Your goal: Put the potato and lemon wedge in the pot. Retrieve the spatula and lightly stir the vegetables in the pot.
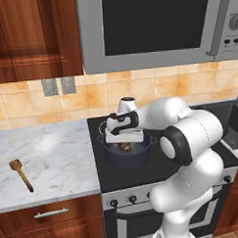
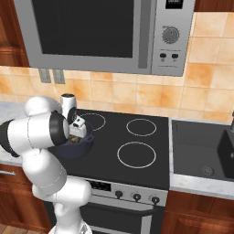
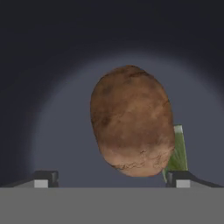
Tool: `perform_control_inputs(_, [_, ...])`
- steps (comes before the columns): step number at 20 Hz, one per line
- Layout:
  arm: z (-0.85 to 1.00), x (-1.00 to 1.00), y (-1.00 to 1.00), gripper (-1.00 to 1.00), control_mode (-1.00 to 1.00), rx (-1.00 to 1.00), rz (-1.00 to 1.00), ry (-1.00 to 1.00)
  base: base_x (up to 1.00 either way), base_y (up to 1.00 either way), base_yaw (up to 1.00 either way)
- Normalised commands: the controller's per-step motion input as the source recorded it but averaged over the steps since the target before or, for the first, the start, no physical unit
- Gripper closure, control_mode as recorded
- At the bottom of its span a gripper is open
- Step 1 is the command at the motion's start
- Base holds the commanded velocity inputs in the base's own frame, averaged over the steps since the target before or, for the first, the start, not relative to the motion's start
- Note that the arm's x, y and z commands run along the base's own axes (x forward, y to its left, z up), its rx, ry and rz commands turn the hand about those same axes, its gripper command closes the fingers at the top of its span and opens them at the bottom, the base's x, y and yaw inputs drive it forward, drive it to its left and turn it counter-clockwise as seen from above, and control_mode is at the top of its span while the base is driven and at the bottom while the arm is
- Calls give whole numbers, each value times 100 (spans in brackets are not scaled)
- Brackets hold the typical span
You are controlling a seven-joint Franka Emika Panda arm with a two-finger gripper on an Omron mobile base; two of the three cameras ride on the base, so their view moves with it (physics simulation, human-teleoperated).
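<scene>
Spatula point(image 1: 21, 174) lies on the bench, well apart from the pot point(image 1: 126, 151) holding potato point(image 3: 130, 120) and lemon wedge point(image 3: 177, 153). Jaws spread, empty. Light, stiff wood, probably; pinch its thin handle.

the white arm rises from its base, folds at a dark elbow joint and reaches forward, wrist bent so the hand points straight down. the gripper point(image 3: 112, 178) hangs with its two dark fingers point(image 3: 46, 178) spread wide apart, nothing clamped between them.
</scene>
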Motion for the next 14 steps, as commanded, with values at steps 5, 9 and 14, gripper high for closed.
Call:
perform_control_inputs(5, [39,-43,1,-100,-100,0,1,-7,0,0,0])
perform_control_inputs(9, [58,-80,17,-100,-100,0,3,-21,0,0,0])
perform_control_inputs(14, [45,-67,40,-100,-100,0,6,-15,0,0,0])
